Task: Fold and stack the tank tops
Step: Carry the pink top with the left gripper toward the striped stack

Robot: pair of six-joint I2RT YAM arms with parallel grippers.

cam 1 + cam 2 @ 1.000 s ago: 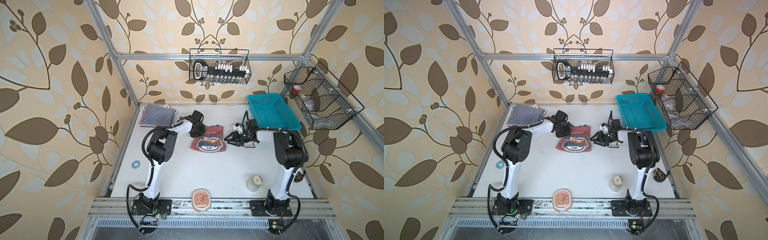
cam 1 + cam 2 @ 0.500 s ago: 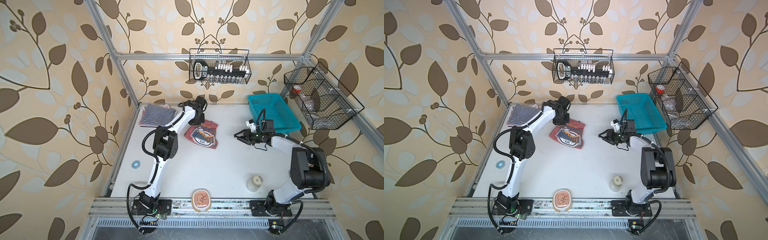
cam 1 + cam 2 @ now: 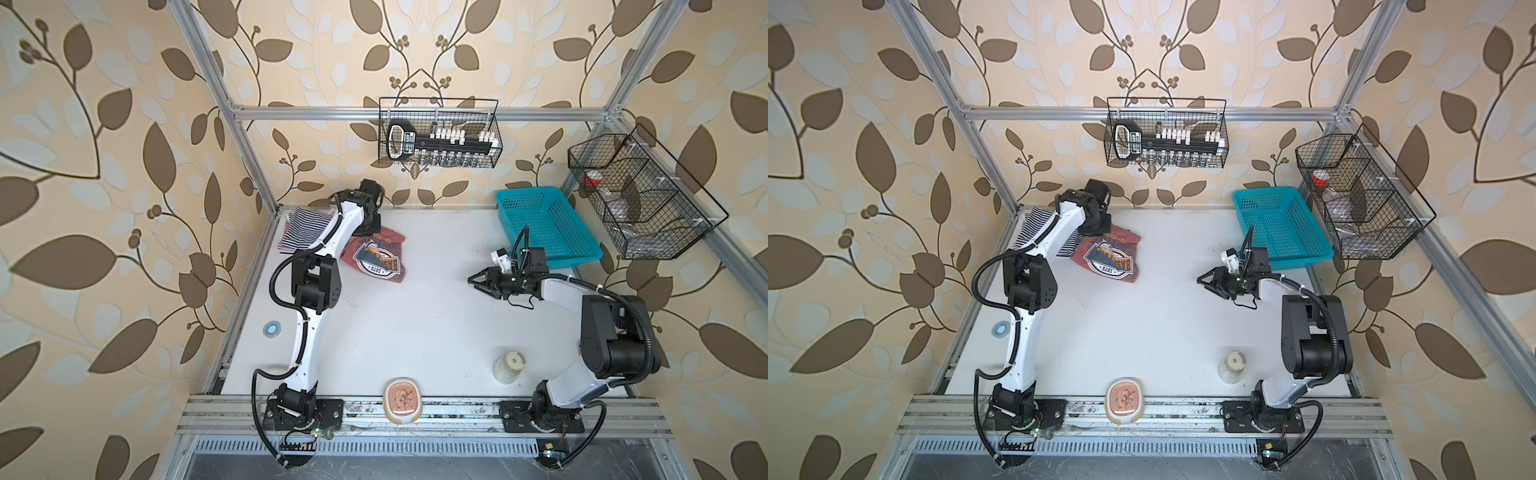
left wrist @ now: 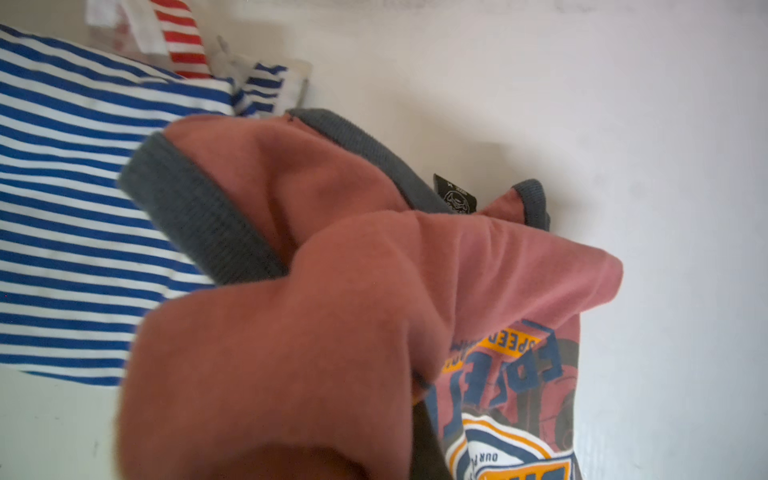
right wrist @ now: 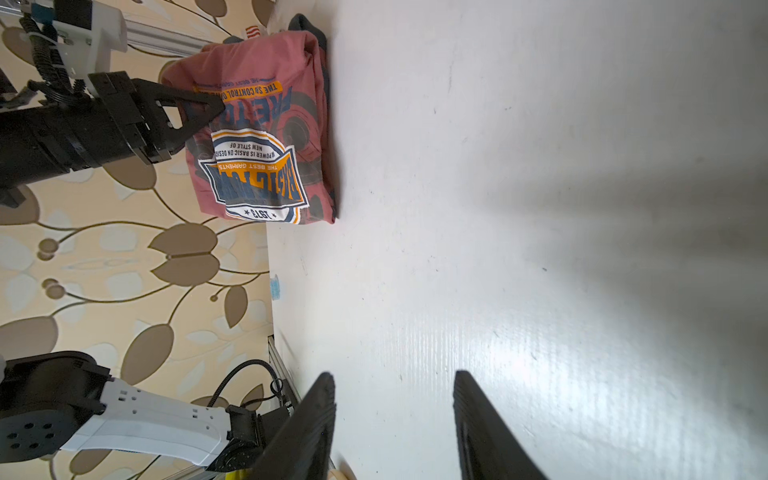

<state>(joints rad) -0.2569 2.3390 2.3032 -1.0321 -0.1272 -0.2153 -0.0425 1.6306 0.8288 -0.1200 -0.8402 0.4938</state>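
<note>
Tabletop in both top views: we count three soft tank tops, all at the far left of the white table point(image 3: 415, 324). The dusty red tank top point(image 3: 376, 259) hangs folded from the left gripper with its round badge print facing up. Its far edge is held in the left gripper point(image 3: 371, 226), which points down at it. In the far left corner the navy-and-white striped tank top point(image 3: 302, 230) lies folded flat, partly hidden by the left arm. We cannot tell whether it touches the red one. The right gripper point(image 3: 478, 284) hovers well apart from the cloth, near one blue plastic lattice basket point(image 3: 573, 258). We also count two black wire baskets point(image 3: 496, 124) on the walls, one clear jar point(image 3: 509, 365) and one small tape roll point(image 3: 272, 329).

Left wrist view: bunched reddish jersey with grey ribbed trim fills most of the frame, reaching right up to the camera and hiding the fingers. The jaws are closed on that fold. Behind it lies the navy stripe, and a strip of the red-and-white striped tank top point(image 4: 183, 41) pokes out from beneath it.

Right wrist view: two black ridged fingers point(image 5: 316, 419) stand parted with only bare matte table between them, holding nothing. Across the table the left gripper's pointed tip pinches the edge of the dusty red tank top, and "1973" is legible on its badge.
</note>
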